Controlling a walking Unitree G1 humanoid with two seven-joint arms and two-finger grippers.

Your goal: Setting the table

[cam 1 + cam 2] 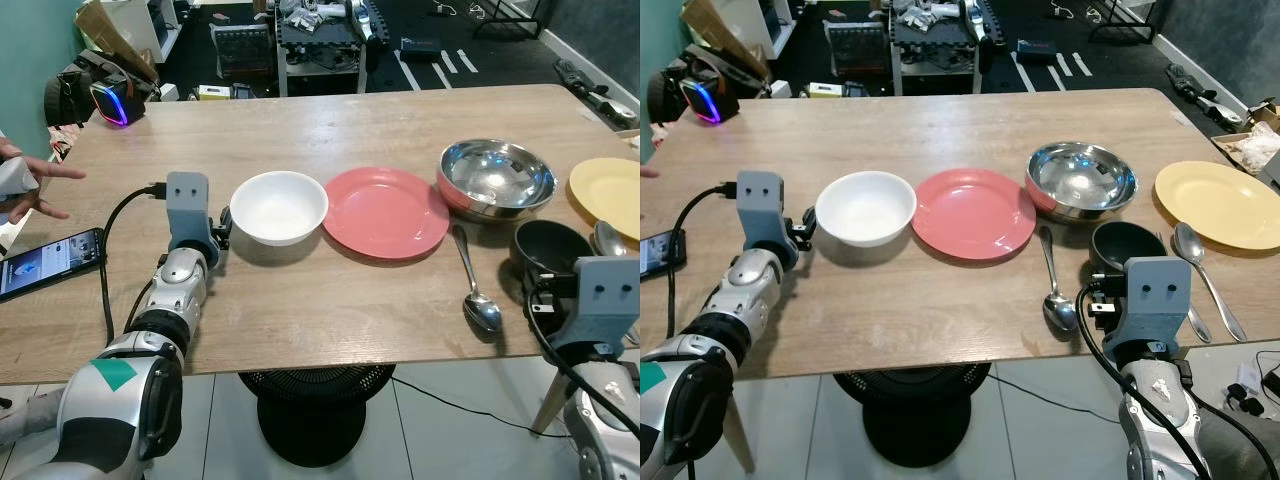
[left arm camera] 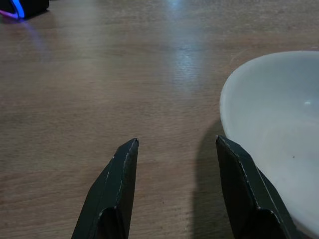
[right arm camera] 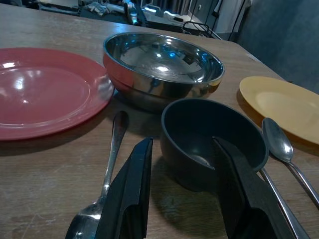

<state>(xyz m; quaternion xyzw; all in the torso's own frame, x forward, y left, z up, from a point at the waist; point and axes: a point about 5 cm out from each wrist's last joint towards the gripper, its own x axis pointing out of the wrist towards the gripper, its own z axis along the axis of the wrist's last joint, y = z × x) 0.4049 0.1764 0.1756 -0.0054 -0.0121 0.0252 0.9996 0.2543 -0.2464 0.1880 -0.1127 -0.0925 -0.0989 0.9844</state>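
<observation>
Head camera, left eye: a long wooden bench (image 1: 330, 130) with visible grain carries the tableware in a loose row. From the robot's left: a round matte white bowl (image 1: 278, 206), a flat glossy red plate (image 1: 385, 211) just beside it, a shiny mirror-like steel bowl (image 1: 496, 177), and a pale yellow plate (image 1: 607, 195) at the far right edge. Nearer the robot lie a long metal spoon (image 1: 473, 282) and a small dark rounded bowl (image 1: 551, 249). A person's hand (image 1: 28, 180) and a phone (image 1: 45, 262) sit at the left edge.

Right eye: the same layout, and a second spoon (image 1: 1203, 262) lies beside the yellow plate. The setting looks partly done: dishes are out, but they sit crowded together, not arranged as separate places.

Left wrist: the left tool (image 2: 177, 149) hangs low over the bench with its two black fingers parted and holding nothing; one finger is just beside the white bowl's smooth rim.

Right wrist: the right tool (image 3: 182, 149) is spread wide and holds nothing. One finger reaches over the dark bowl's rim and the other stands outside its wall, next to the first spoon's handle.
</observation>
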